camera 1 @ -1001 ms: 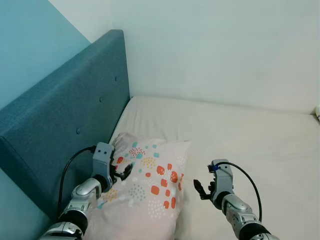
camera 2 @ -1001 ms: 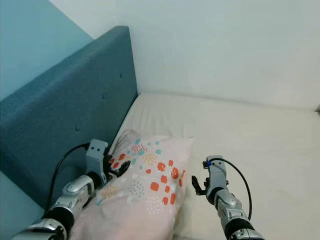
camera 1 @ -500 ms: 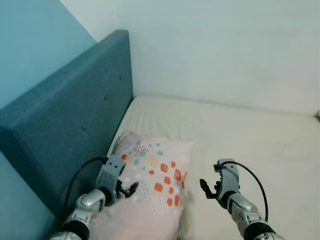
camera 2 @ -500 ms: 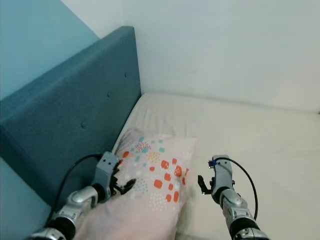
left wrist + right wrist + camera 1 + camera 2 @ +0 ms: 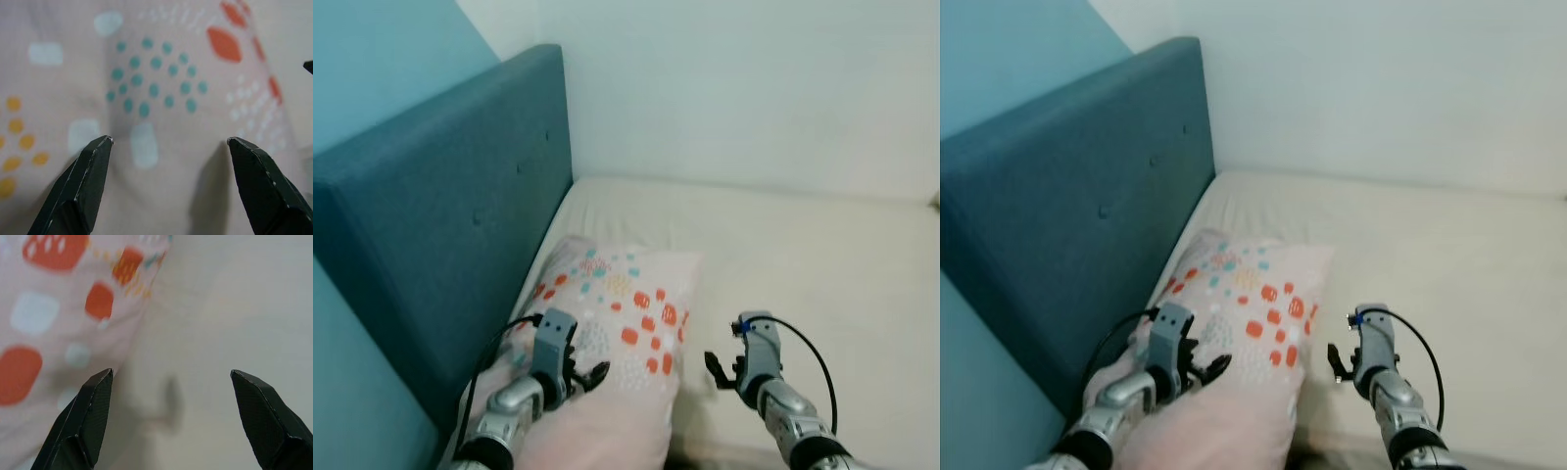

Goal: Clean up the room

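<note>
1. The pillow [image 5: 617, 313], pale pink with orange, teal and yellow spots, lies in the lower middle of the left eye view, on the cream mattress [image 5: 803, 255]. Its long side runs just beside the blue headboard [image 5: 440, 225] that fills the frame's left; I judge this its proper place at the head of the bed.
2. The left gripper [image 5: 579, 374] sits low and left of centre, over the pillow's near end. In the left wrist view its two black fingers [image 5: 83, 186] are spread wide with patterned cloth between the tips, gripping nothing. Whether the tips touch the fabric is unclear.
3. The right gripper [image 5: 722, 370] hangs at lower right of centre, over bare mattress just beside the pillow's right edge. Its fingers [image 5: 88, 421] are likewise spread and empty, flanking the pillow's edge.
4. With one claw over it and the other beside it, the pillow appears about to be squared up.
</note>
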Robot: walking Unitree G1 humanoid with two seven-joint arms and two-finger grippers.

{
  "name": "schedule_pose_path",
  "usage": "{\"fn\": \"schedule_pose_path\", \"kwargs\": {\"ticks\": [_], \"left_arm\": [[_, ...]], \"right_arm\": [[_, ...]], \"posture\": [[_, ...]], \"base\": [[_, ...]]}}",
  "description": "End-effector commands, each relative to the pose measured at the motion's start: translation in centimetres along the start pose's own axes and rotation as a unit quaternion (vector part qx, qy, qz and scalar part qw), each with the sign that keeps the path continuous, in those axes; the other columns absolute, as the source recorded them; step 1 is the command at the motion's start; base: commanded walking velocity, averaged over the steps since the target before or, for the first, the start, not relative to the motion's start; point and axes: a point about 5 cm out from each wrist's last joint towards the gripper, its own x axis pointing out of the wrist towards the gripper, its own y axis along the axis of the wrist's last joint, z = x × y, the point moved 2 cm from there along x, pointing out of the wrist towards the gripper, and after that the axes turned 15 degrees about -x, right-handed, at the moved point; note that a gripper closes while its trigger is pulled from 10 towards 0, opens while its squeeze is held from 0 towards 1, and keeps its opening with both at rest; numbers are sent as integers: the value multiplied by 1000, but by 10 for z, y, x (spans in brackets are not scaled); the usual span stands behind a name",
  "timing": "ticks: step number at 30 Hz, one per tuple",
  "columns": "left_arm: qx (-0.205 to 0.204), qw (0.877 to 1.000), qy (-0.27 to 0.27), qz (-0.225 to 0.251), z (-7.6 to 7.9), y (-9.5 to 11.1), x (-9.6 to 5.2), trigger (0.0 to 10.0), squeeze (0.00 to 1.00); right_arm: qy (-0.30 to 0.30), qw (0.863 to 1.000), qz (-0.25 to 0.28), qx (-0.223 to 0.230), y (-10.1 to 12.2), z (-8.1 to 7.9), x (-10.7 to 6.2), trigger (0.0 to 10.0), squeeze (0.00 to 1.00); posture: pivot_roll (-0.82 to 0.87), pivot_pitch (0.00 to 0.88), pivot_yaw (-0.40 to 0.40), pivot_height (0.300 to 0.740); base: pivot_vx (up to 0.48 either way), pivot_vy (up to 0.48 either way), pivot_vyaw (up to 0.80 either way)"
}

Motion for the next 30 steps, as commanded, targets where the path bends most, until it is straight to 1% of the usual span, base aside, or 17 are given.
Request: {"fn": "schedule_pose_path", "kwargs": {"ticks": [1, 4, 8, 10, 12, 15, 16, 17, 19, 20, 27, 30], "left_arm": [[26, 999, 18, 9, 2, 2, 2, 10000, 0], [33, 999, 25, 16, 4, 5, 4, 10000, 0], [29, 999, 22, 18, 7, 7, 6, 10000, 0], [55, 998, 13, 8, 14, 5, 9, 10000, 0], [71, 997, 15, 5, 18, 6, 12, 10000, 0], [78, 997, 26, 6, 19, 7, 14, 10000, 0], [77, 996, 33, 10, 21, 10, 17, 10000, 31], [77, 996, 44, 16, 23, 13, 20, 10000, 1000], [71, 996, 51, 20, 25, 16, 22, 10000, 1000], [55, 996, 60, 24, 27, 18, 25, 10000, 1000], [35, 997, 68, 28, 34, 22, 30, 10000, 1000], [-1, 997, 72, 23, 38, 23, 33, 10000, 1000]], "right_arm": [[3, 1000, 3, 10, 2, -3, 1, 10000, 0], [5, 1000, 5, 10, 2, -4, 1, 10000, 0], [6, 1000, 6, 10, 3, -4, 1, 10000, 0], [7, 1000, 7, 9, 3, -5, 1, 10000, 0], [9, 1000, 8, 8, 4, -6, 2, 10000, 0], [10, 1000, 9, 8, 4, -7, 2, 10000, 0], [11, 1000, 9, 7, 4, -8, 2, 10000, 0], [12, 1000, 9, 7, 4, -9, 2, 10000, 0], [13, 1000, 9, 6, 3, -9, 2, 10000, 0], [14, 1000, 8, 5, 3, -10, 2, 10000, 0], [15, 1000, 7, 1, 1, -11, 1, 10000, 0], [15, 1000, 7, 1, 0, -11, 1, 10000, 0]], "posture": [[-41, 0, -1, 590], [-43, 0, -1, 580], [-42, 0, -1, 570], [-41, 0, -1, 560], [-42, 0, 0, 550], [-44, 0, 0, 545], [-44, 0, 0, 540], [-47, 0, 3, 535], [-51, 0, 5, 530], [-51, 0, 5, 520], [-59, 0, 9, 495], [-61, 0, 12, 480]], "base": [[0, 0, 0], [0, 0, 0], [0, 0, 0], [0, 0, 0], [0, 0, 0], [0, 0, 0], [0, 0, 0], [0, 0, 0], [0, 0, 0], [0, 0, 0], [0, 0, 0], [0, 0, 0]]}}
